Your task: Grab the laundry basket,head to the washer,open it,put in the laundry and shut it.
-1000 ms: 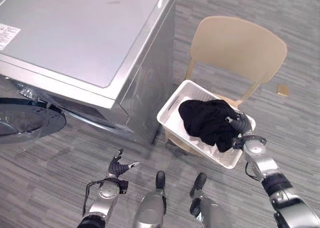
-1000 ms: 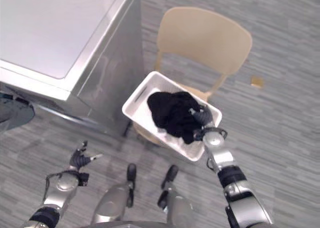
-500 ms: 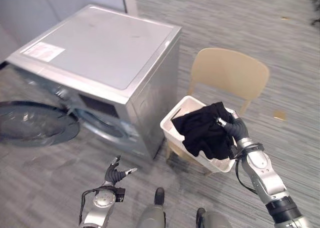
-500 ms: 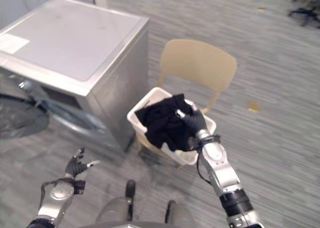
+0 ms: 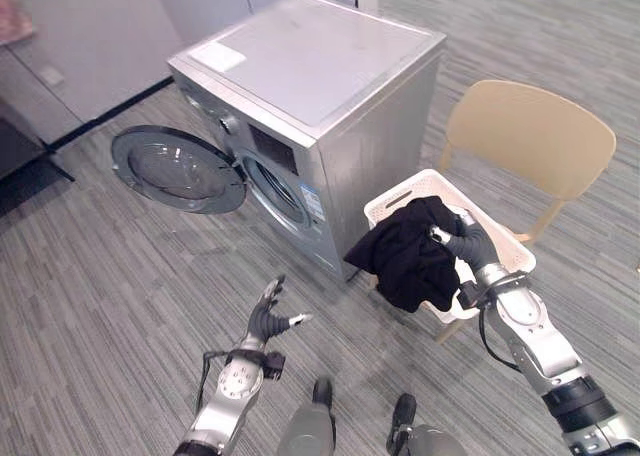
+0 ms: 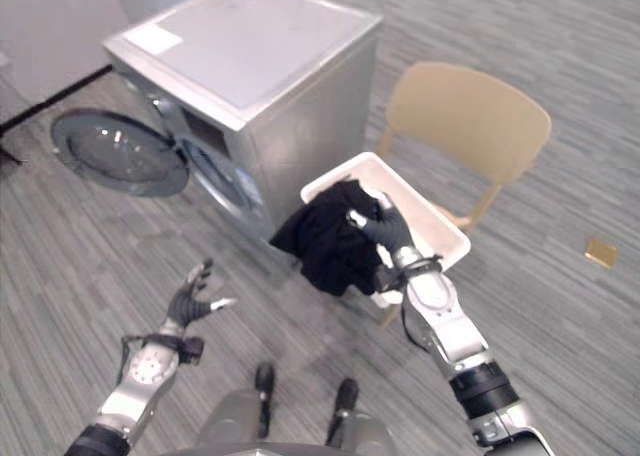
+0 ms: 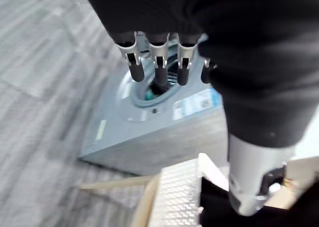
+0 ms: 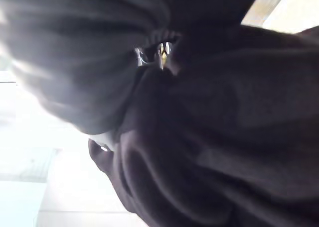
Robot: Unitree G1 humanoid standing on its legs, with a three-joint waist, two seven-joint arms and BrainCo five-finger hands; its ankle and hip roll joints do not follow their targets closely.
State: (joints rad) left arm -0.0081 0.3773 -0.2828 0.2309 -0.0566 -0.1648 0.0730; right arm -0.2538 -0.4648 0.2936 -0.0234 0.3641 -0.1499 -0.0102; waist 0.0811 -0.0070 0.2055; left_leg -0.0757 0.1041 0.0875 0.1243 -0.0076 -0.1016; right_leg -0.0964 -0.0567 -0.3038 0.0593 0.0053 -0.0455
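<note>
The right hand [image 5: 468, 244] is clenched on the black laundry [image 5: 405, 254], lifted over the white basket [image 5: 500, 243] on the chair [image 5: 530, 136], likely for the washer [image 5: 300, 86], whose door [image 5: 176, 168] is open, while the left hand [image 5: 268, 321] hangs released.

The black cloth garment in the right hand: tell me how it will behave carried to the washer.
The black cloth garment, pinched by the right hand, drapes limply over the white perforated plastic laundry basket's rim, so it is probably floppy and will sag. It looks light. Its hanging folds may snag on the silver washer's open round door.
</note>
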